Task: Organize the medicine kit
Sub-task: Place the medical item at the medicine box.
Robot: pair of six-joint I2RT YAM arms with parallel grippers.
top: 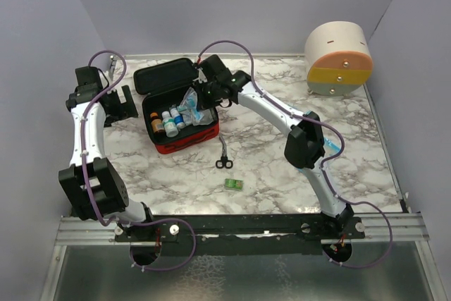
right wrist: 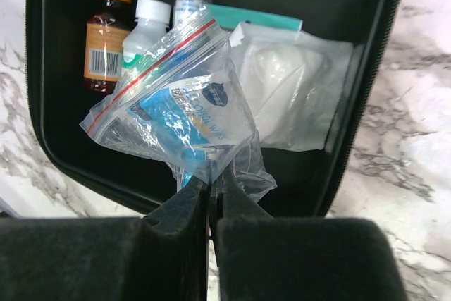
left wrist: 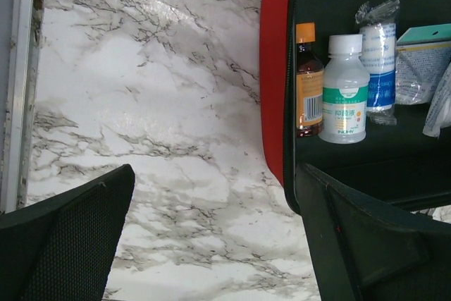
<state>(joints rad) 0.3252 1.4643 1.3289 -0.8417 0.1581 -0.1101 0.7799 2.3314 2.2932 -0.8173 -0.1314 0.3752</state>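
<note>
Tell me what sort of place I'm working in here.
Probably a lab test cell, not a clinic: plain grey walls box in a marble-patterned tabletop, with an aluminium rail along the near edge.

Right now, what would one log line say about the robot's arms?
right gripper: shut on plastic bag, over open medicine kit | left gripper: open, empty, beside kit | scissors: on table, outside kit

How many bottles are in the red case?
2: an amber orange-capped bottle by the case wall, and a white-capped clear bottle right beside it. The wrapped blue-and-white item next along may be a third; the zip bag could hide others.
</note>
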